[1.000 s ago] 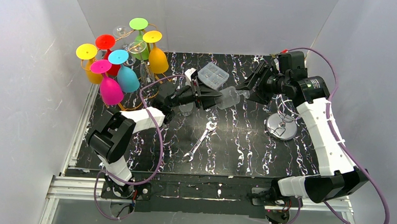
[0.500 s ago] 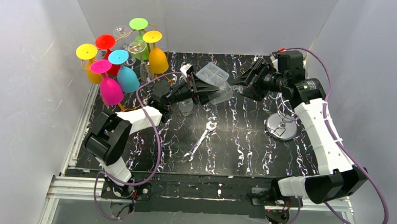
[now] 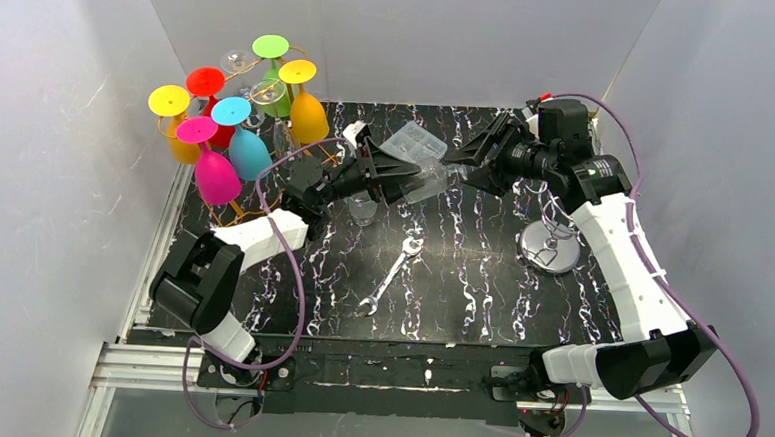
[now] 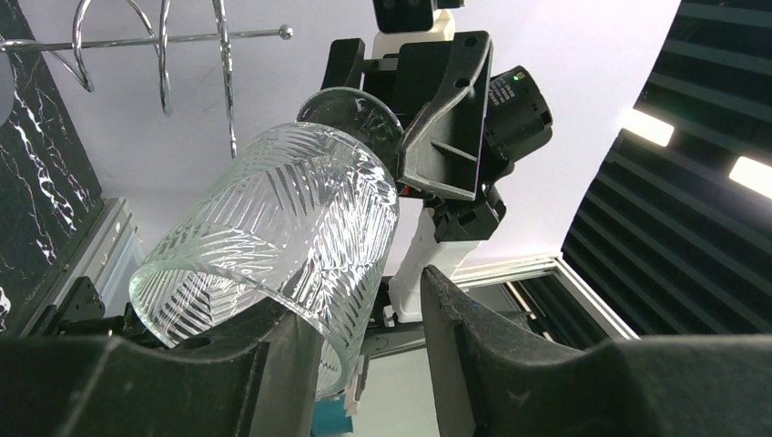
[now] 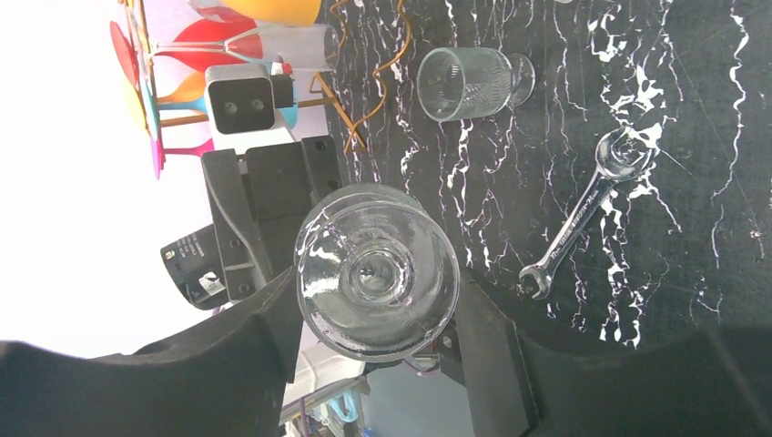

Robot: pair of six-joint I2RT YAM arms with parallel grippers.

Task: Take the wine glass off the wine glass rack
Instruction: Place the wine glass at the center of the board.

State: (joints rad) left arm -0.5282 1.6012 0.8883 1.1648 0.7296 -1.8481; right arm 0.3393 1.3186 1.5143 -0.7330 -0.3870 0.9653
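On the black marbled table [image 3: 480, 293], a steel combination spanner [image 3: 391, 274] lies nearest the arm bases. Right of the spanner and a little farther stands the chrome wire wine glass rack [image 3: 550, 245] on its round base. Just beyond the spanner, a second clear ribbed glass [image 3: 364, 213] rests on the table.

Farther than the spanner and above the table, the clear ribbed wine glass [image 4: 273, 228] hangs in the air, off the rack. Its long axis is close to level, with the foot toward the right gripper [image 5: 378, 296] and the open mouth toward the left gripper [image 4: 360, 305]. The right gripper's fingers clamp the foot from both sides. The left gripper's fingers flank the bowl's wall at the rim, one inside the mouth and one outside; whether they pinch it I cannot tell. White print on the left gripper's side is too small to read.

Beyond the spanner again lies a clear plastic compartment box [image 3: 415, 140]. Far to the spanner's left stands a gold wire stand of bright coloured glasses [image 3: 250, 156].
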